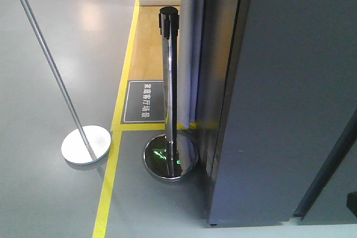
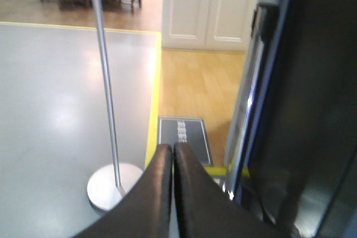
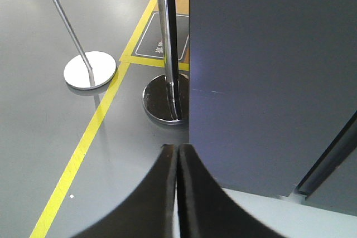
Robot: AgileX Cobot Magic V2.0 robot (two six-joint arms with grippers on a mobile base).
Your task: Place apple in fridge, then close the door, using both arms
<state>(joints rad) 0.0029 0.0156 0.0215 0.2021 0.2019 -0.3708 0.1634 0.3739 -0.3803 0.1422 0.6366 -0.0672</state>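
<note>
The fridge (image 1: 279, 110) fills the right of the front view as tall dark grey panels; only its outside shows. It also rises at the right in the left wrist view (image 2: 318, 98) and the right wrist view (image 3: 268, 71). I cannot tell which panel is the door. The apple is out of view. My left gripper (image 2: 173, 146) is shut with nothing in it, hanging over the grey floor left of the fridge. My right gripper (image 3: 176, 147) is also shut and empty, just in front of the fridge's lower corner.
A chrome barrier post (image 1: 169, 82) with a round base (image 1: 170, 159) stands close against the fridge's left side. A second, leaning post has its disc base (image 1: 86, 144) further left. Yellow floor tape (image 1: 109, 188) and a dark floor sign (image 1: 145, 101) lie nearby.
</note>
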